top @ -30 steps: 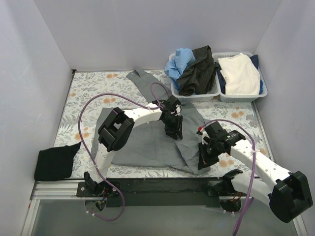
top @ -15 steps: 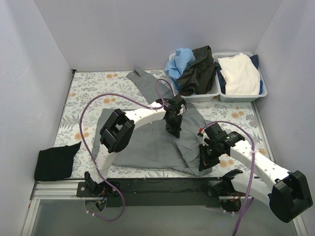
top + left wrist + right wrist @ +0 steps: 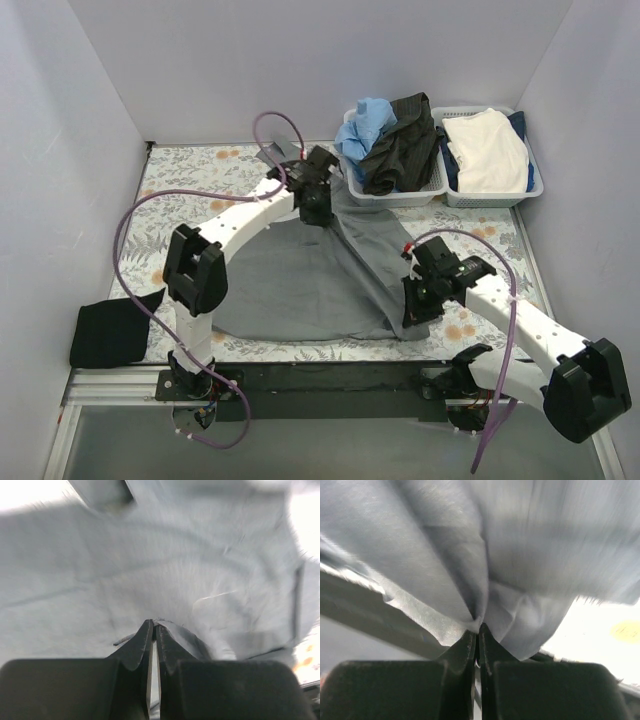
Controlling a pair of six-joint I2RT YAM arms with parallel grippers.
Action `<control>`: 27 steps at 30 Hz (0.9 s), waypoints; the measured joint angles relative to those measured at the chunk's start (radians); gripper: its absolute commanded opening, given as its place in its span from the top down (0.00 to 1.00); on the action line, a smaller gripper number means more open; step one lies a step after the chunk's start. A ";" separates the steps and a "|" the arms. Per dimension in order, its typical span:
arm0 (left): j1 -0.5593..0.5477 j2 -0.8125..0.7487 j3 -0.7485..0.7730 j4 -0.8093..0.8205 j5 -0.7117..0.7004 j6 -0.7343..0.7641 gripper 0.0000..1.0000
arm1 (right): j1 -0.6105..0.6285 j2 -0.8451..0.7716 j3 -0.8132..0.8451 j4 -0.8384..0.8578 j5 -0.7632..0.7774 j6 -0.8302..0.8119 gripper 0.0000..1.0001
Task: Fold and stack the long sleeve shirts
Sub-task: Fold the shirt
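**A:** From overhead, where does the grey long sleeve shirt (image 3: 290, 285) lie?

**B:** It is spread across the middle of the floral bench (image 3: 170, 200). Its right part is drawn up into a taut ridge between the two arms. The left end effector (image 3: 316, 208) is clamped on the cloth at the far edge, near the left white basket (image 3: 400, 197). The right end effector (image 3: 414, 318) is clamped on the near right corner.

**A:** And the black long sleeve shirt (image 3: 110, 330)?

**B:** It is folded flat at the near left edge of the bench, well apart from the grey one.

**A:** What is in the baskets?

**B:** The left one holds blue and dark garments. The right basket (image 3: 500, 197) beside it holds a white one.

**A:** What does the left wrist view show?

**B:** The black fingers (image 3: 135, 650) are pressed together with a small fold of grey fabric pinched at their tips. Blurred grey cloth fills the rest.

**A:** And the right wrist view?

**B:** Much the same. The jaws are closed on a gathered pleat of grey cloth that fans out from the tips. A sliver of floral bench shows at the right.
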 measured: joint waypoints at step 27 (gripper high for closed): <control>0.194 0.055 0.412 0.039 -0.110 0.097 0.41 | -0.081 0.646 0.537 0.263 0.277 -0.024 0.99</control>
